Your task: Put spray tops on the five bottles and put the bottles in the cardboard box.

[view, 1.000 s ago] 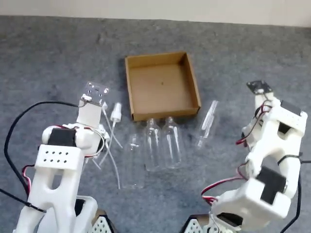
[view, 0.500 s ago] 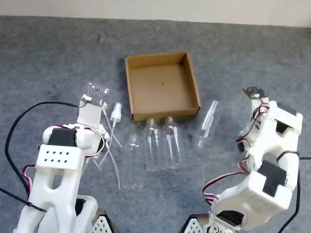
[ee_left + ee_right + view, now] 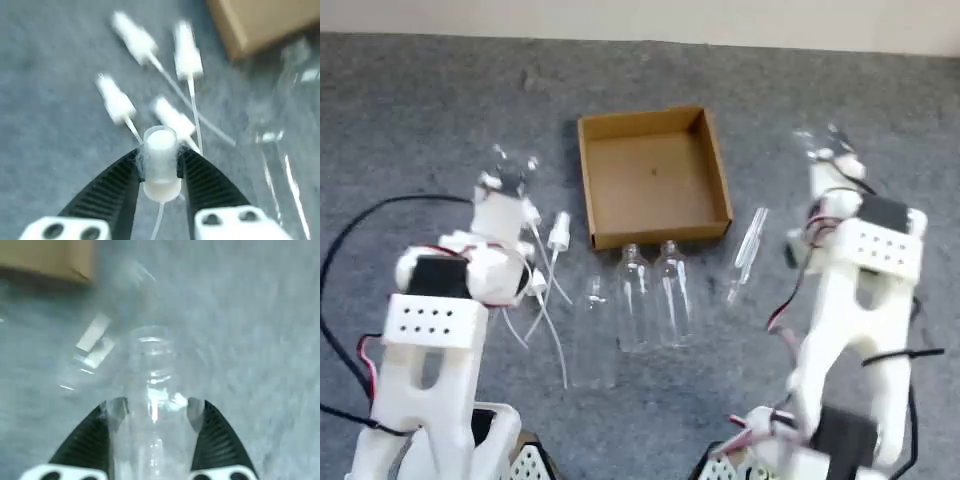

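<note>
Closer, spray top (image 3: 161, 160) (white) in left jaws

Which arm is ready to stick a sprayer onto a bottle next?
Left, probably. The left gripper is shut on a spray top. The right gripper holds a clear bottle, so it can only present the neck.
</note>
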Controlling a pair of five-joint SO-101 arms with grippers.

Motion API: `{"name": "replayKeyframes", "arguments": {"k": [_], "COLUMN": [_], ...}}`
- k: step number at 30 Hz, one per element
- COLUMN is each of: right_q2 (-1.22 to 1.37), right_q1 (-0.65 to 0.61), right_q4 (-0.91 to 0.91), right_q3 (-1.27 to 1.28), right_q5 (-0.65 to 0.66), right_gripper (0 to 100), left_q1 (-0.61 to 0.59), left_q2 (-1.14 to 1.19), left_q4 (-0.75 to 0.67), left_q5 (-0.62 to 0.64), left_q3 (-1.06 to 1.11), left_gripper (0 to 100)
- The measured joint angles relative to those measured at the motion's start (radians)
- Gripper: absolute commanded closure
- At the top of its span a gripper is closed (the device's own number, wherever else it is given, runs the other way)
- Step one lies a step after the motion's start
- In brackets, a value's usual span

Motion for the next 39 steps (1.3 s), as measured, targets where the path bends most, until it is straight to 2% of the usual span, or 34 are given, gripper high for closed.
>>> {"name": "replayKeyframes", "arguments": {"k": [5,10,15,22,25,28,32,39], "right_q2": [-0.183,-0.215,-0.281,-0.497,-0.563,-0.592,-0.598,-0.598], "right_q1": [-0.305,-0.617,-0.81,-0.911,-0.962,-1.003,-1.01,-1.014], "right_q4": [0.015,0.006,-0.143,-0.371,-0.417,-0.466,-0.522,-0.534], "right_q3": [0.0,0.017,0.189,0.505,0.575,0.605,0.611,0.611], "right_q5": [-0.129,-0.236,-0.285,-0.29,-0.293,-0.298,-0.365,-0.387], "right_gripper": [99.6,99.6,99.6,99.6,99.6,99.6,99.6,99.6], "left_q1": [0.0,0.0,0.034,0.068,0.068,0.074,0.075,0.077], "left_q2": [0.0,0.0,-0.066,-0.328,-0.39,-0.428,-0.511,-0.647], "left_q4": [0.087,0.155,0.175,0.173,0.112,0.008,-0.092,-0.137], "left_q5": [0.061,0.124,0.18,0.21,0.304,0.416,0.539,0.569], "left_q3": [-0.241,-0.45,-0.509,-0.508,-0.457,-0.362,-0.247,-0.166], "left_gripper": [100,100,100,100,100,100,100,100]}}
